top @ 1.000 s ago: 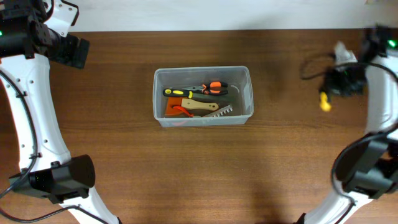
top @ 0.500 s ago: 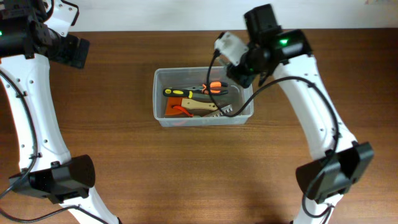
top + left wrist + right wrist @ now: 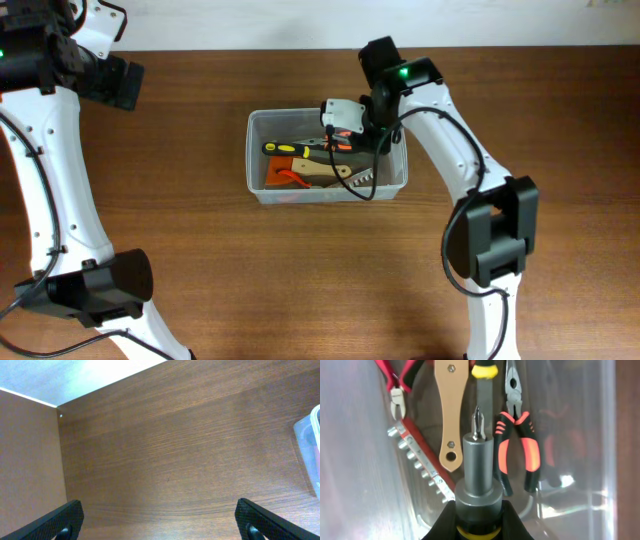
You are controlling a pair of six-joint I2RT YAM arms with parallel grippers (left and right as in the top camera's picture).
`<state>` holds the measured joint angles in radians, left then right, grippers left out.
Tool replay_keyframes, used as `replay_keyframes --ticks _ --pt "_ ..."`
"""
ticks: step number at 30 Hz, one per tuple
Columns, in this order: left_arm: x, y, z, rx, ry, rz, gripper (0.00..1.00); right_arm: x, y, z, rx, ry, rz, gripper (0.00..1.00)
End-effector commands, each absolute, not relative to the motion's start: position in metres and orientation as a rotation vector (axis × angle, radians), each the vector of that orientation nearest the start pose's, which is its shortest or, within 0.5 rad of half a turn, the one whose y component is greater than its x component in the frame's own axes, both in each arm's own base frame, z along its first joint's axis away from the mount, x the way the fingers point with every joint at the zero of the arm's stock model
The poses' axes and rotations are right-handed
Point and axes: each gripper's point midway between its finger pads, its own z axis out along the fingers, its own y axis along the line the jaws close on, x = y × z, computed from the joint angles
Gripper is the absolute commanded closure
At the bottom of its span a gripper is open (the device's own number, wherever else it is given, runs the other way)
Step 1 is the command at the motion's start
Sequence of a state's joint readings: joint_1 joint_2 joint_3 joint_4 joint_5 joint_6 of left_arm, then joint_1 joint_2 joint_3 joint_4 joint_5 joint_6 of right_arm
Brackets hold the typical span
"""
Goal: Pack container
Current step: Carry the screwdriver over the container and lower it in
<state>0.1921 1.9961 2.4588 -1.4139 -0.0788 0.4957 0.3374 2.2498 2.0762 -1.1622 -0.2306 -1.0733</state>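
The clear plastic container point(image 3: 256, 160) stands at the table's middle and holds several hand tools. My right gripper point(image 3: 349, 132) hangs over its right half, shut on a screwdriver point(image 3: 478, 470) with a grey metal collar, a Phillips tip and a yellow ring. In the right wrist view the tip points down into the container point(image 3: 600, 435), above a wooden-handled tool point(image 3: 451, 410) and orange-black pliers point(image 3: 520, 450). My left gripper point(image 3: 160, 527) is open and empty over bare table at the far left; the container's corner point(image 3: 311, 445) shows at that view's right edge.
Inside the container also lie red-handled pliers point(image 3: 395, 385), a toothed metal strip point(image 3: 420, 465) and a yellow-black screwdriver point(image 3: 285, 148). The table's back edge and a pale wall point(image 3: 75, 375) are behind my left gripper.
My right arm swung from the table's far right to the container, carrying the screwdriver, and now hangs over its right half. The left arm has not moved.
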Motion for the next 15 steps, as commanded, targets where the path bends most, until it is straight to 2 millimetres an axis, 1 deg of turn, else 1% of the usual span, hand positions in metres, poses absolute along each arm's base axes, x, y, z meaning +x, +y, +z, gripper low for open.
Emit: replay_keyframes --ticks 1,6,9,13,15 --pt "0.452 0.101 0.317 0.340 2.536 0.357 0.01 0.454 0.208 0.106 -1.764 2.182 0.231 0.96" --pt "0.452 0.101 0.317 0.340 2.536 0.357 0.01 0.457 0.209 0.106 -1.776 2.160 0.223 0.96" --pt "0.452 0.101 0.317 0.340 2.536 0.357 0.01 0.456 0.209 0.103 -1.876 2.080 0.206 0.96" --pt "0.452 0.101 0.317 0.340 2.536 0.357 0.01 0.457 0.205 0.091 -2.036 1.945 0.182 0.96" --pt "0.452 0.101 0.317 0.340 2.536 0.357 0.01 0.458 0.201 0.087 -2.057 1.930 0.179 0.96"
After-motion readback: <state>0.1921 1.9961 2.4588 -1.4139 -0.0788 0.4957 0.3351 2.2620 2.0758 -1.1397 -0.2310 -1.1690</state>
